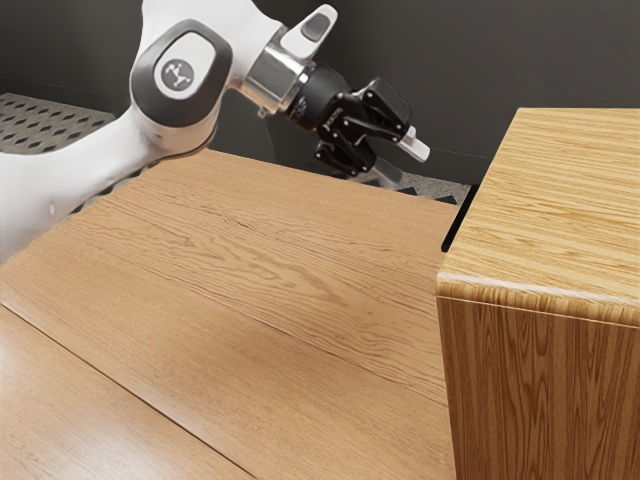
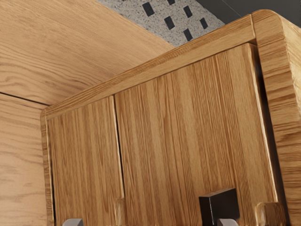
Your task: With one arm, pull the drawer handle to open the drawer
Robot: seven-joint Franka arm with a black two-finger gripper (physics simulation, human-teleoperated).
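A light wooden cabinet (image 1: 560,250) stands on the table at the exterior view's right. A thin black handle (image 1: 458,218) sticks out from its front face, which faces the arm. In the wrist view the front shows two wooden panels, a wide one (image 2: 188,136) and a narrow one (image 2: 84,160), both flush with the frame. The black handle (image 2: 218,205) sits on the wide panel. My gripper (image 1: 403,162) hovers above the table, a short way from the cabinet front and higher than the handle. It is open and holds nothing.
The wooden tabletop (image 1: 250,280) spreads out below and in front of the arm. A grey perforated floor (image 1: 40,125) lies beyond the table's far edge, against a dark wall.
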